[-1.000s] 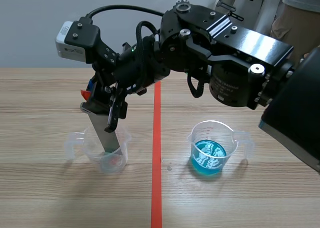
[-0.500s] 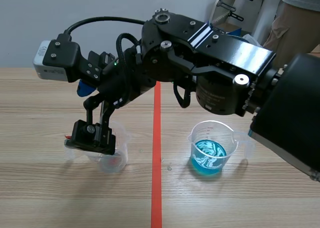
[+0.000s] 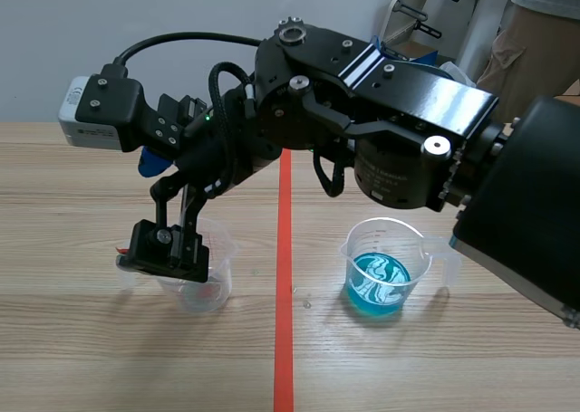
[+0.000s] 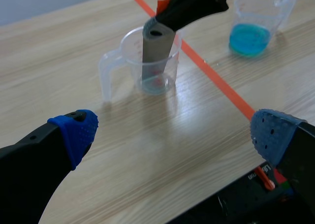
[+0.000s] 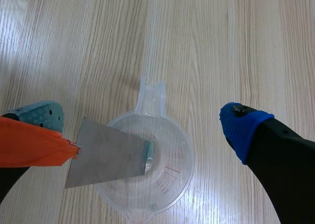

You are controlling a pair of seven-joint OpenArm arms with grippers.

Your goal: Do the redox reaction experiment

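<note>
A clear plastic beaker [image 3: 210, 290] stands left of the red tape line. A grey metal plate [image 5: 108, 160] leans in it, its lower end at the bottom and its top corner against my right gripper's orange-taped finger. My right gripper [image 5: 142, 118] hangs over this beaker [image 5: 182, 160], open, with one finger on each side. The scene view shows the right arm reaching across to the beaker, and its gripper [image 3: 172, 249] hides most of the plate. A second beaker [image 3: 381, 267] right of the line holds blue liquid. My left gripper [image 4: 172, 135] is open above bare table, well short of the plate [image 4: 155, 54].
A red tape line [image 3: 284, 276] runs down the table between the two beakers. A person [image 3: 535, 32] stands at the far right behind the table. The right arm's bulk fills the space above the blue beaker [image 4: 253, 27].
The right gripper held the plate upright in the clear beaker a second ago. It has since opened, turned and dropped beside the rim, leaving the plate leaning in the beaker.
</note>
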